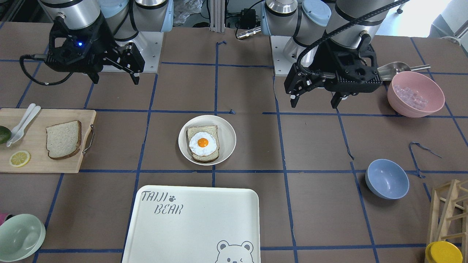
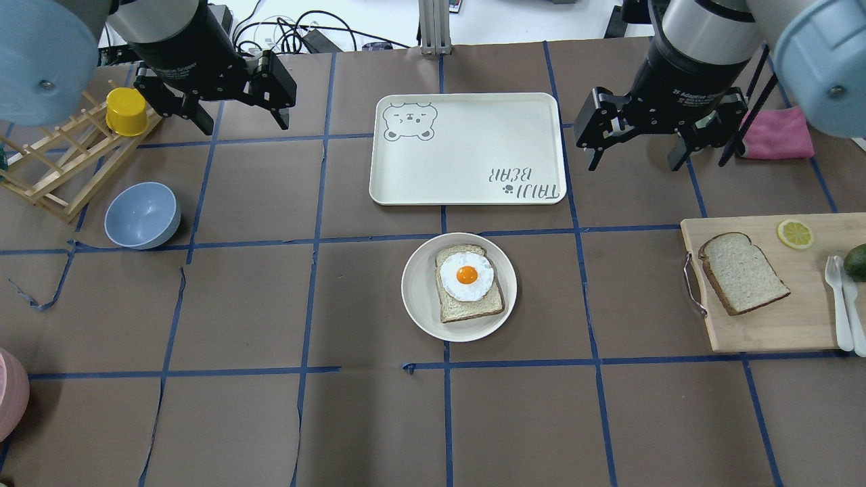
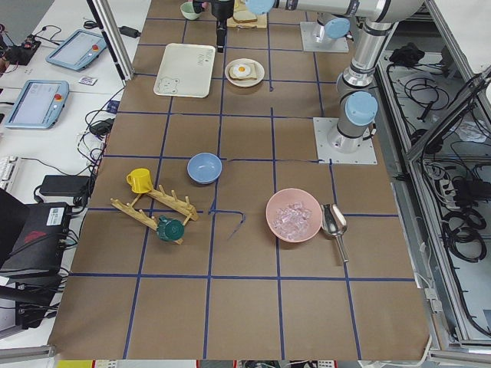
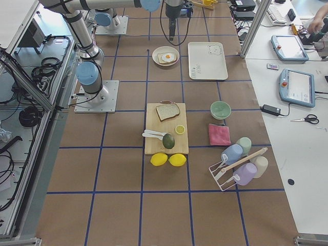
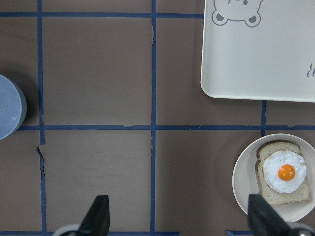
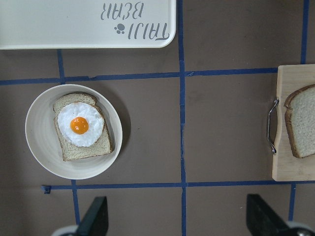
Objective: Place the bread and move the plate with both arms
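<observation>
Bare brown desk (image 2: 379,419) lies open around the plate (image 2: 419,297) toward the robot and out to both flanks. Beyond the plate, away from the robot, the cream tray (image 2: 467,149) leaves only a narrow strip of desk. To the plate's robot-right, a wide lane runs to the cutting board (image 2: 764,325), where the bread (image 2: 743,272) lies flat, open from above. To the plate's robot-left, the blue bowl (image 2: 142,215) and wooden rack (image 2: 47,179) stand well apart. An egg-topped slice (image 2: 470,291) fills the plate's middle. The left tool (image 2: 245,126) and right tool (image 2: 633,167) hang wide-jawed above the desk, flanking the tray.
</observation>
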Robot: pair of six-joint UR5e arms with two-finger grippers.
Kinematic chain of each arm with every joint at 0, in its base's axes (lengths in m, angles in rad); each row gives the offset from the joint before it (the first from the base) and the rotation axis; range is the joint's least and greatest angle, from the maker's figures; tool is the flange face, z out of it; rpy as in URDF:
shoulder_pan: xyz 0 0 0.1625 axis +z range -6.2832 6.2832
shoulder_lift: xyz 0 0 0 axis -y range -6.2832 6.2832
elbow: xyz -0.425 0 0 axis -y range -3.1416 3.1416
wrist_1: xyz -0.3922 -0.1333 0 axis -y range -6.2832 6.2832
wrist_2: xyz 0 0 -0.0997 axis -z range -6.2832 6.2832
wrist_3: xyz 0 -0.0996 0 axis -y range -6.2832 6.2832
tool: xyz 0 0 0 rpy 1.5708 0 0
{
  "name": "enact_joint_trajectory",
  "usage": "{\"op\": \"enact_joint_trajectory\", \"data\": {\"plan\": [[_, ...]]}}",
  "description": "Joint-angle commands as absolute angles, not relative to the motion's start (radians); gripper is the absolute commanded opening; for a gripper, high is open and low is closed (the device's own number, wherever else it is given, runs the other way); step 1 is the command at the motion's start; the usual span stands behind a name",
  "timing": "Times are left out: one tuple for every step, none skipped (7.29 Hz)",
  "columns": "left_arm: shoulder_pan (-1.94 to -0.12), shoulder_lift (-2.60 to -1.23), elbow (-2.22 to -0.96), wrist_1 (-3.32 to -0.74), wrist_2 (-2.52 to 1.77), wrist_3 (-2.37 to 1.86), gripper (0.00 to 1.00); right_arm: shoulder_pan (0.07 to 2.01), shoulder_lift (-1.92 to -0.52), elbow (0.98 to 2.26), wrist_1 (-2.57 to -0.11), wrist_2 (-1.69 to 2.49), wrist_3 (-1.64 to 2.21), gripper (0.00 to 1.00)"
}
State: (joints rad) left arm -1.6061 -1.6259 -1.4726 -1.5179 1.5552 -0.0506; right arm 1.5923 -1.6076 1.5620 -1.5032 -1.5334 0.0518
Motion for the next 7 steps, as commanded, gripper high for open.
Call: {"op": "enact_joint_trajectory", "data": {"plan": [[-1.606,-1.626,-1.473,-1.517,1.554,-0.051,1.00,1.592,-1.608,1.563,-1.503,-1.534,0.051,1.00],[-1.606,-1.626,-1.473,-1.517,1.558,-0.049,1.00,1.592,-1.608,1.563,-1.503,-1.534,0.052,1.00],[-1.606,-1.625,-1.473,-1.517,1.559,-0.051,1.00,1.591,-1.608,1.562,-1.506,-1.534,0.061,1.00],[-1.606,-1.624,-1.473,-1.517,1.560,-0.049,1.00,1.591,-1.606,1.562,-1.509,-1.522,0.069,1.00],[-1.606,-1.624,-1.473,-1.517,1.559,-0.049,1.00,1.579,-1.583,1.568,-1.529,-1.541,0.063,1.00],[-1.606,-1.624,-1.473,-1.517,1.559,-0.048,1.00,1.554,-1.574,1.575,-1.514,-1.575,0.052,1.00],[-1.606,-1.624,-1.473,-1.520,1.563,-0.046,1.00,1.557,-1.575,1.577,-1.506,-1.633,0.052,1.00]]}}
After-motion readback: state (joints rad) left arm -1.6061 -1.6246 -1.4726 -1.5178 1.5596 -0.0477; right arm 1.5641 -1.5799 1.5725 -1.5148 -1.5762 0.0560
